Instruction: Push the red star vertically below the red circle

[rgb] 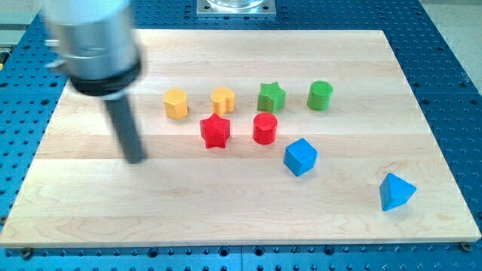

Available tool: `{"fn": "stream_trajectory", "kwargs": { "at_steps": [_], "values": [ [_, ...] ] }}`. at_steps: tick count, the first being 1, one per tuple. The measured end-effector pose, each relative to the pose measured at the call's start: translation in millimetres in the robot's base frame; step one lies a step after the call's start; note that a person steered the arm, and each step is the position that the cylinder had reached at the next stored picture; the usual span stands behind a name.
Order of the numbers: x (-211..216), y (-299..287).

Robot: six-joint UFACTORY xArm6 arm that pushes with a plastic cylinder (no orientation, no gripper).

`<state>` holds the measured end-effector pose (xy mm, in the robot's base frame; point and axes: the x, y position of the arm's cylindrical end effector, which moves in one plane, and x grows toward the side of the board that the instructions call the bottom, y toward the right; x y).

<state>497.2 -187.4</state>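
The red star lies near the board's middle. The red circle stands just to its right, with a small gap between them, at about the same height in the view. My tip rests on the board to the left of the red star and slightly lower in the view, well apart from it. The rod rises from the tip to a blurred grey and black arm end at the view's top left.
A yellow block and a second yellow block lie above the red star. A green star and green cylinder lie above right. A blue cube and blue triangle lie lower right. The wooden board lies on a blue perforated table.
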Motion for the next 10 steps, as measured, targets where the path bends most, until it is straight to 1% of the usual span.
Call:
{"fn": "stream_trajectory", "kwargs": {
  "at_steps": [1,2,4,5,6,7,8,9,10],
  "values": [
    [-21,-37],
    [-30,35],
    [-31,212],
    [-71,191],
    [-78,248],
    [-36,268],
    [10,259],
    [-6,202],
    [27,217]
  ]
}}
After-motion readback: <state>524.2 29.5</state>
